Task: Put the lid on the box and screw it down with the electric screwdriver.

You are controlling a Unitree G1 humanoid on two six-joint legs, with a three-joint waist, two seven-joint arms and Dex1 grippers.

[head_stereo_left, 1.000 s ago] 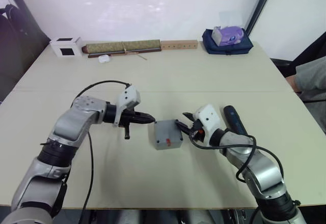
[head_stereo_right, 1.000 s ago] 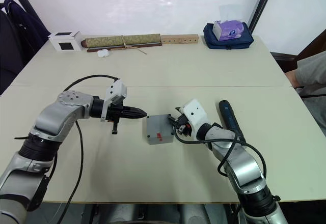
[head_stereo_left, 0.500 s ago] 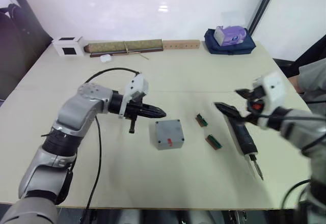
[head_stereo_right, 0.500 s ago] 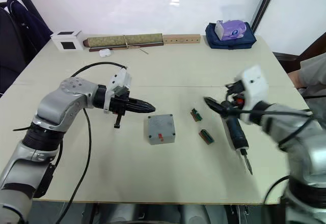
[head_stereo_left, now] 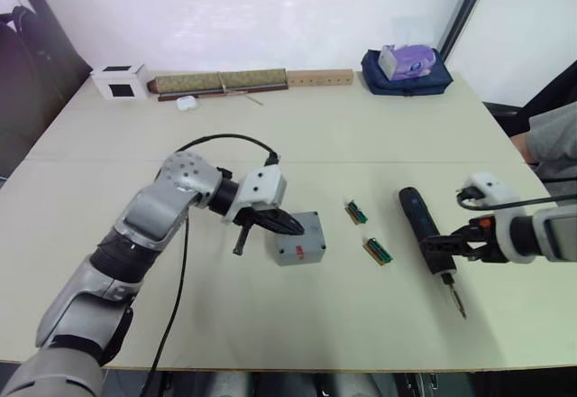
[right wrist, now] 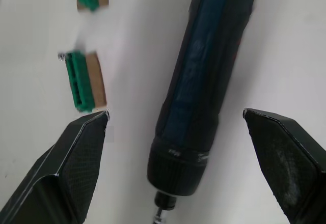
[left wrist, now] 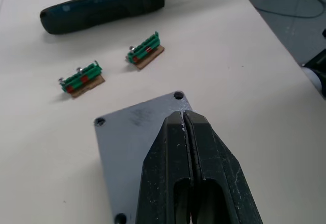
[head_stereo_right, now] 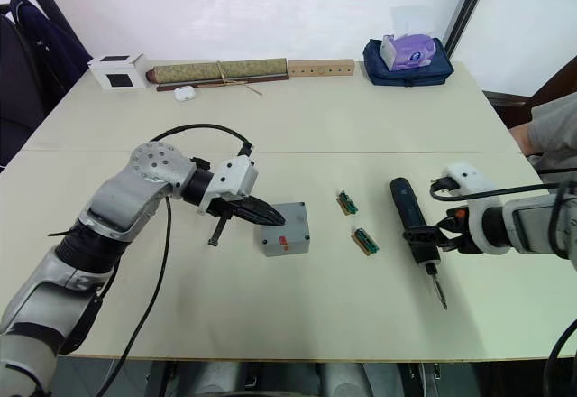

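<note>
At the far left edge of the table (head_stereo_left: 297,316) you see a white cube with a black face (head_stereo_left: 118,81), then a small white object (head_stereo_left: 186,103), and a long olive roll (head_stereo_left: 221,82) lying along the back edge.

Nearer you, the left gripper (head_stereo_left: 293,227) reaches in from the left with its two black fingers (left wrist: 191,152) pressed together, nothing between them. Its tip lies over the lid (head_stereo_left: 305,235); in the left wrist view the closed fingertips sit above the grey plate, though you cannot tell whether they touch it. The lid sits on the box (head_stereo_right: 287,245), which stands near the middle of the table; the red mark shows on the face turned toward you. Corner holes are visible in the lid in the left wrist view.

Just right of the box you find two small green-brown strips, one farther back (head_stereo_left: 355,211) and one nearer (head_stereo_left: 378,251), both apart from the box and from each other.

Right of the strips the electric screwdriver (head_stereo_left: 424,228) lies flat on the table, its thick end toward the back and its metal bit (head_stereo_left: 458,300) pointing toward the near edge.

The right gripper (head_stereo_left: 453,245) comes in from the right at the screwdriver's collar end. Its fingers (right wrist: 76,152) stand wide apart, one on each side of the tool's barrel, not closed on it.

At the back right, a dark blue bag (head_stereo_left: 404,77) carries a purple pack (head_stereo_left: 405,57). A person's grey sleeve (head_stereo_left: 552,140) shows at the right edge.
</note>
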